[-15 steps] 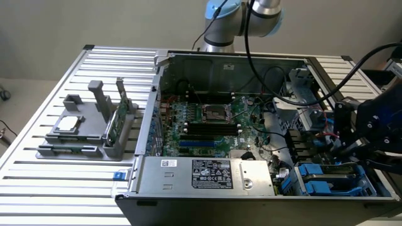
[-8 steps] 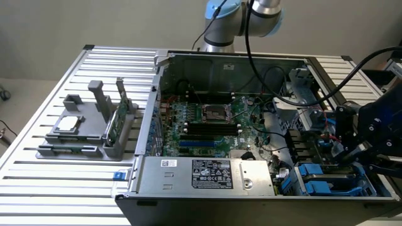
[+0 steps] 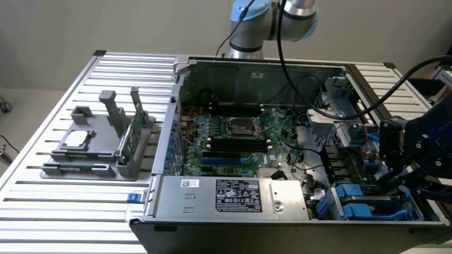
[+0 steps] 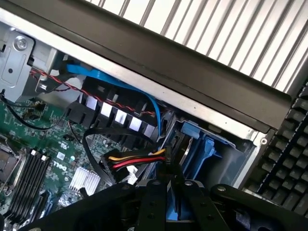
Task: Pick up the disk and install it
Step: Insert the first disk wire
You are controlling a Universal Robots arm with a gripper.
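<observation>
Slatted table [image 3: 42,211], parts stand [image 3: 88,159]: exterior view; disk [image 4: 204,149] in gripper [image 4: 168,192]: wrist view.

- Arm [image 3: 274,21]: grey w/ blue joint caps, upright at far side, approx. centre of exterior view.
- Gripper [image 3: 392,180]: black, low at exterior view's right, angled downward.
- Wrist view: its black linkage in foreground.

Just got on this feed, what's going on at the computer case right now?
The arm's tool is down in the corner of the open computer case at the exterior view's right, right at the drive bay. The disk, in its blue carrier, lies in that bay directly under the tool. I can't tell whether the tool is gripping it or whether it is fully seated.
</observation>
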